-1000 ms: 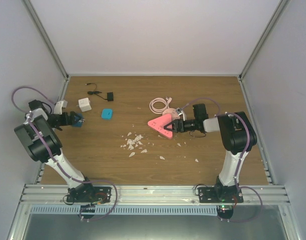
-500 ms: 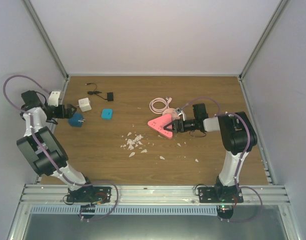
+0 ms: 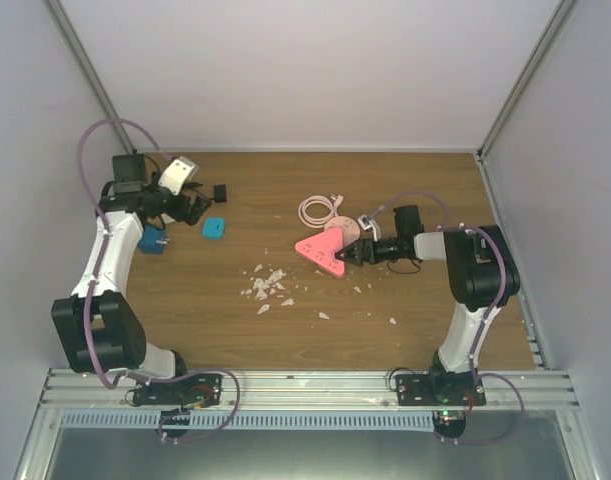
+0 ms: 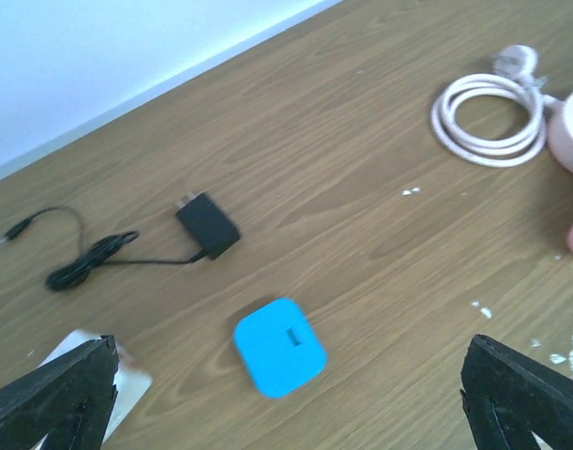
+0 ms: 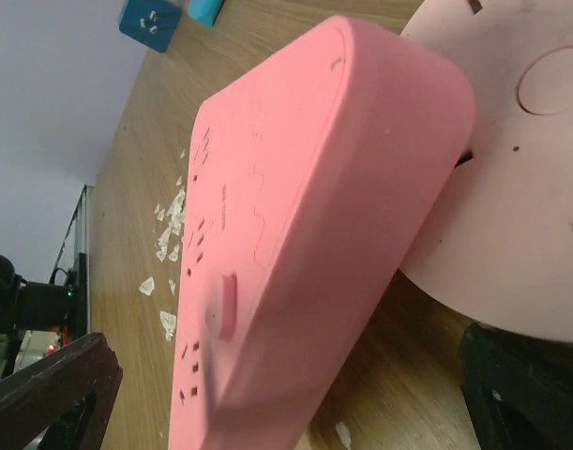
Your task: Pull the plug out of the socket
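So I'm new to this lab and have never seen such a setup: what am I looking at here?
These are two robot arms bolted at the near edge of a wooden table. One picture looks down from above and behind them. The other two come from a camera on each wrist, so the black tips in their corners are that arm's own claw. The left claw hangs open near a black adapter and a blue cube. The right claw stands open at the pink triangular socket, beside a round pink disc and a coiled white cable. Neither holds anything.
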